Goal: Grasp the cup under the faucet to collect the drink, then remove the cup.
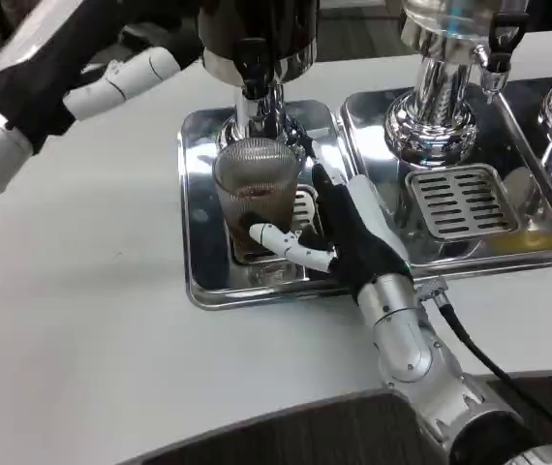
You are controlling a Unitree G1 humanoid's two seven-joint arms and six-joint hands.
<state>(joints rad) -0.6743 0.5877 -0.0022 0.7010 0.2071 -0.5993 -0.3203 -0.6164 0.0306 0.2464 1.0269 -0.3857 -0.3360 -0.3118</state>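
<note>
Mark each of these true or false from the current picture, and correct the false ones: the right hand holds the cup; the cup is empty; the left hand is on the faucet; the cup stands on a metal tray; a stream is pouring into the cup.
1. The right hand holds the cup. True.
2. The cup is empty. False: dark drink sits in its lower part.
3. The left hand is on the faucet. False: it is off to the left of the faucet, apart from it.
4. The cup stands on a metal tray. True.
5. A stream is pouring into the cup. False: no stream shows between faucet and cup.
</note>
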